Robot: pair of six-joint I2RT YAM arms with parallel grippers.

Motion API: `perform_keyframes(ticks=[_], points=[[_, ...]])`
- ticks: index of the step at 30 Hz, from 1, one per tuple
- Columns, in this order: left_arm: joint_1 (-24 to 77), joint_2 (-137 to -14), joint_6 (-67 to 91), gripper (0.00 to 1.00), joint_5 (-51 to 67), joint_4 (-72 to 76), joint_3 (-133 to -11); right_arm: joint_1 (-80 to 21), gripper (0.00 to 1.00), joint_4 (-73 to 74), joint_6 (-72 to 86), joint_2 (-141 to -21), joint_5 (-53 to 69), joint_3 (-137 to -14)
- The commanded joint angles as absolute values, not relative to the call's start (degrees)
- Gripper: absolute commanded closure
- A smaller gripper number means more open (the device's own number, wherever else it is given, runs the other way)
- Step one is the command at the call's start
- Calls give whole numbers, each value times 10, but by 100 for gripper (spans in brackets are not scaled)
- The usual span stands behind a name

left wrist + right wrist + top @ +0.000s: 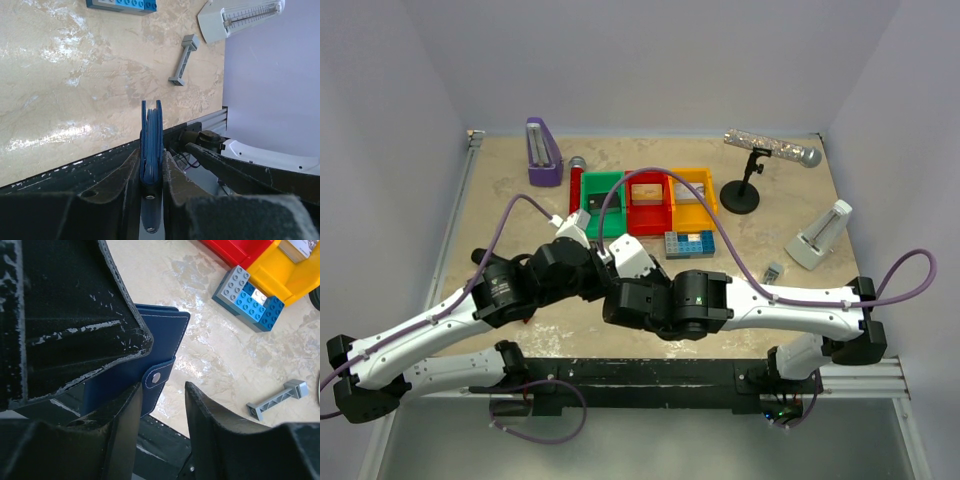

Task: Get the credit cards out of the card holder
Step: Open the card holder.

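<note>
Here, our left gripper (pixel 150 157) clamps the navy-blue folding card holder (pixel 151 125) on edge, steadying it so our right gripper (pixel 164 389), jaws apart, can reach its snap tab (pixel 157 375).

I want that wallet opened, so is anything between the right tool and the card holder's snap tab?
Nothing visible: the right tool is open just beside the snap tab, and the left tool clamps the closed card holder.

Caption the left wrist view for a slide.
Left gripper pinches the closed navy-blue folding card holder edge-on, with the beige marbled table behind.
</note>
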State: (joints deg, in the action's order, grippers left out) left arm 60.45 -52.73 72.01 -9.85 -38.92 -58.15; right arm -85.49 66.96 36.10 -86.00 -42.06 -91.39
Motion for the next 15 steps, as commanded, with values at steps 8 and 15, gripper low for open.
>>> perform_keyframes(ticks=[8,15], points=[[612,-505,741,100,-59,-300,-581,-855,64,687,378,-873,-425,-929],[614,-502,739,100,-59,-297,-579,-847,73,686,379,-865,-420,-918]])
